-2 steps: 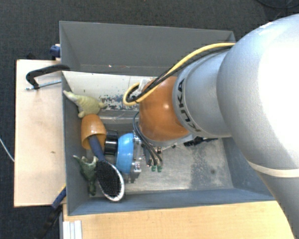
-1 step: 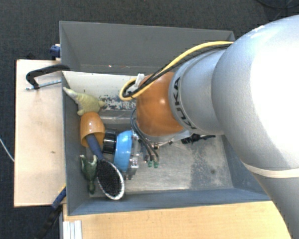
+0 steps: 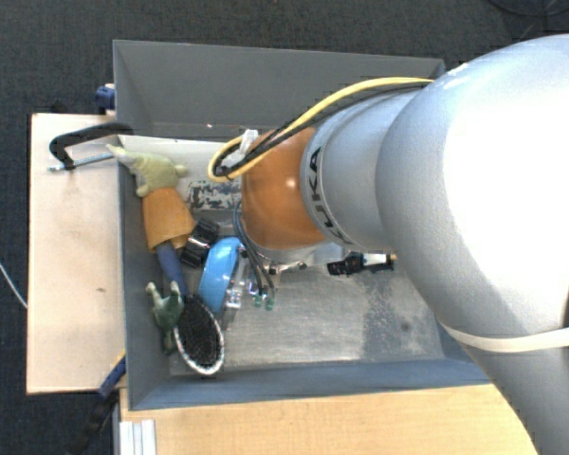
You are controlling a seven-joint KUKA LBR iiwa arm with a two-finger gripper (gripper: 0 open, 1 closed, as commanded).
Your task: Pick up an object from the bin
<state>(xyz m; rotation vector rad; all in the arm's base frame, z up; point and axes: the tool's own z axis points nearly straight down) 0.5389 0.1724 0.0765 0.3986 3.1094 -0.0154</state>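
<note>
Camera view: approach step. Orange wrist cover (image 3: 280,202) low in bin (image 3: 360,335), beside blue oval object (image 3: 218,271) at left heap. Jaws' state: cannot tell. Next: centre on one item, close, lift clear.

Left of the end effector (image 3: 256,290), up a little: tan rounded block (image 3: 167,218), with a pale green glove-like piece (image 3: 157,171) just beyond it. Down-left: black oval brush (image 3: 200,337) with white rim, just beside a dark green toy figure (image 3: 165,306). Just above: black-and-white patterned card (image 3: 213,195).
</note>
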